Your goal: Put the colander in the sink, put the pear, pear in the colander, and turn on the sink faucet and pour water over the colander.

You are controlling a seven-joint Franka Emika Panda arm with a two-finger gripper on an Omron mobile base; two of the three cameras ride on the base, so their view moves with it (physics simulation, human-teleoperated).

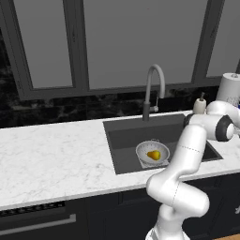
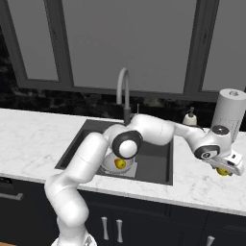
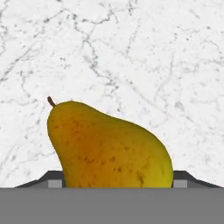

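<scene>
Left base view: colander [image 1: 153, 152] sits in the sink [image 1: 123, 140], one pear [image 1: 153, 155] inside, faucet [image 1: 153, 89] behind. Right base view: gripper [image 2: 224, 169] low over the counter [image 2: 202, 185] right of the sink, around a second pear [image 2: 222, 171]. Hand view: that pear [image 3: 109, 151] lies between the fingertips [image 3: 53, 181]; can't tell if squeezed.

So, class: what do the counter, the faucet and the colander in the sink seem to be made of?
White grey-veined counter: polished marble or stone, judging by the veining. Tall grey gooseneck faucet: brushed metal, probably, from its even sheen. Small round silvery-white colander: likely metal, pale and shiny.
</scene>
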